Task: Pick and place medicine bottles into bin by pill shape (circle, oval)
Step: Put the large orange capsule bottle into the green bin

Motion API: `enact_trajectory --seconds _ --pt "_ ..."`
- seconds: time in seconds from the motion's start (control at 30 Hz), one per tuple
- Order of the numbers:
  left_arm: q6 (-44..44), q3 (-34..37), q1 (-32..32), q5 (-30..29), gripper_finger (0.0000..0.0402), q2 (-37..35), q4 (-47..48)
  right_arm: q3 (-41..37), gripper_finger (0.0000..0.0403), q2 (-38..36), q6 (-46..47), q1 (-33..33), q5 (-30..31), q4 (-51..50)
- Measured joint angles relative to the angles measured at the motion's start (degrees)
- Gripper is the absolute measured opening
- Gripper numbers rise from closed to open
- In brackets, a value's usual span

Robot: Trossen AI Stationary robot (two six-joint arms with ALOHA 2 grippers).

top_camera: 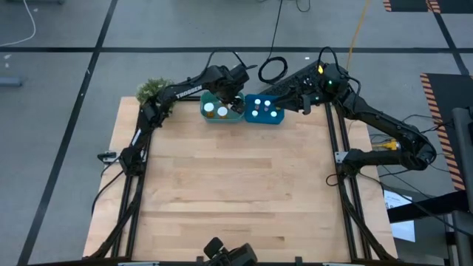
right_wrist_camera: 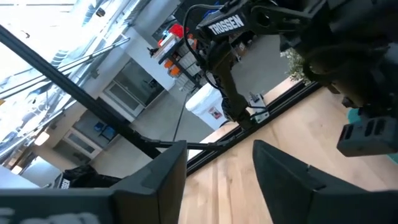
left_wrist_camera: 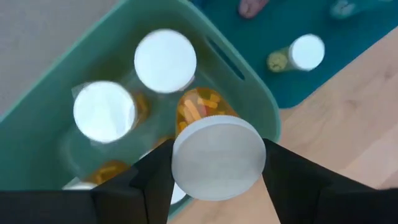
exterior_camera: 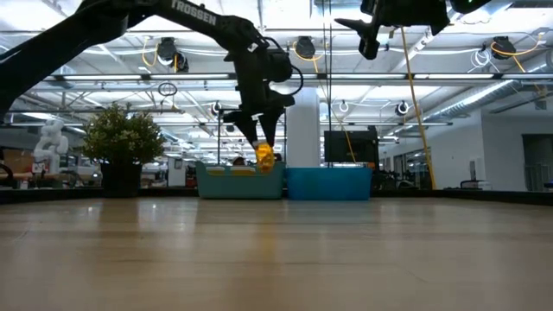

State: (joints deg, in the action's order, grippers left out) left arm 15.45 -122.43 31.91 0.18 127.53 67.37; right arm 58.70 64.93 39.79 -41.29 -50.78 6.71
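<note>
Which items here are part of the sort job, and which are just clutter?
Job:
- green bin, bottles inside
- blue bin, bottles inside
- bottle held in left claw above the green bin
- right claw, open, raised over the blue bin

Clutter:
- potted plant at the table corner

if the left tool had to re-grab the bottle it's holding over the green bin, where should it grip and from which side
Probably on the orange body just under the white cap, coming from above with a finger on each side. The bottle in the left tool hangs upright over the green bin, and its round body suits a two-sided pinch.
</note>
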Motion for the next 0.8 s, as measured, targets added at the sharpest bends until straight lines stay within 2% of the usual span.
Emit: enact_trajectory --seconds 0.13,0.3,0.57,0.8 --pt "0.47 0.02 -0.12 -0.24 0.0213 0.41 -1.08 0.0 0.0163 0.0 0.0 0.0 -0.02 -0.13" --pt "-0.16 0.0 -0.07 -0.3 0.023 1.41 -1.04 0.0 0.0152 -0.02 -0.01 0.0 -0.01 -0.38" --pt "-0.68 0.02 -0.05 0.53 0.0216 4.03 -0.65 0.0 0.0148 -0.02 -0.44 -0.03 -0.02 -0.67" --pt "-0.34 0.0 -0.07 0.42 0.0233 4.62 -0.63 0.0 0.0148 -0.02 -0.94 -0.41 0.07 -0.98"
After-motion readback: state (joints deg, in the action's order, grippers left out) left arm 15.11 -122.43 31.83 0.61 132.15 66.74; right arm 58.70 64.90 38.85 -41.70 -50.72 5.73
